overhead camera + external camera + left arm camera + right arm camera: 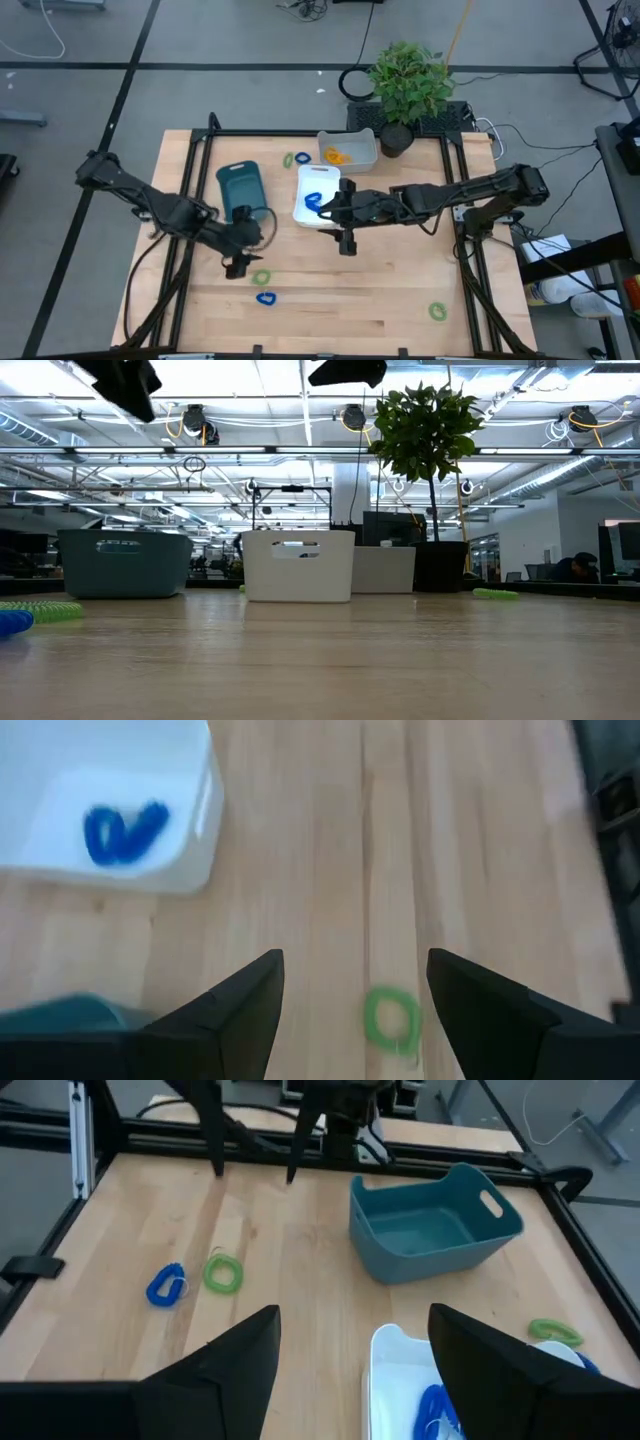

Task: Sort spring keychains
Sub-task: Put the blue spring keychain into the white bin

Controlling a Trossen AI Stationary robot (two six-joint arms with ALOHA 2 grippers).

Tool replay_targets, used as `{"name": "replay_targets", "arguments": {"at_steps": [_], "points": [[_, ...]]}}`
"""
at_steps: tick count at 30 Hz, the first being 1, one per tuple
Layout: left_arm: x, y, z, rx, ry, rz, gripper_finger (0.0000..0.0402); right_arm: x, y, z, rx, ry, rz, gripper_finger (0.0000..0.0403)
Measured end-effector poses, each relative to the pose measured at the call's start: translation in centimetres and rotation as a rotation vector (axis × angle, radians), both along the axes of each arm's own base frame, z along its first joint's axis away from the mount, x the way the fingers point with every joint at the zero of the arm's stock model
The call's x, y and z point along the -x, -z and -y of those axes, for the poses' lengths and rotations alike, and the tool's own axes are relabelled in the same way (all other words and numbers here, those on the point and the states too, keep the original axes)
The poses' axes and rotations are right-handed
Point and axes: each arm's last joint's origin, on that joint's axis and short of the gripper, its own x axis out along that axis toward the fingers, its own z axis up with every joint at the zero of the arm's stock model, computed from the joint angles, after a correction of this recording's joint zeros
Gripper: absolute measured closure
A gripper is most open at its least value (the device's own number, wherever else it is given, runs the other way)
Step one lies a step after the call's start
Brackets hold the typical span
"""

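Observation:
Loose spring keychains lie on the wooden table: a green one (261, 278) and a blue one (265, 298) near the front, another green one (437, 312) at the front right, and a green-and-blue pair (296, 158) at the back. My left gripper (355, 990) hangs open above the front green keychain (392, 1017), clear of it. My right gripper (355, 1360) stands open above the white tray (305, 212), which has blue keychains (432, 1408) lying in it. A grey tray (362, 145) holds an orange one (335, 155).
A teal tray (240, 188) stands left of the white and grey trays. A potted plant (408, 85) stands at the table's back right. Dark frame rails (190, 200) run along the table's left and right sides. Bare wood spreads across the front middle.

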Motion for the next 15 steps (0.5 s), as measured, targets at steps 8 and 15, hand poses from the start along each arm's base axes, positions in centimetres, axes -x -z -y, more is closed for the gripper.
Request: {"name": "replay_targets", "arguments": {"at_steps": [8, 15], "points": [[-1.7, 3.2, 2.6, 0.014, 0.0, -0.189, 0.0149, 0.8, -0.9, -0.8, 0.023, -0.043, 0.019, 0.0163], [-2.3, 5.6, 4.4, 0.025, 0.004, -0.297, 0.0149, 3.2, -2.2, -2.1, 0.01, -0.088, 0.015, 0.0163]]}}
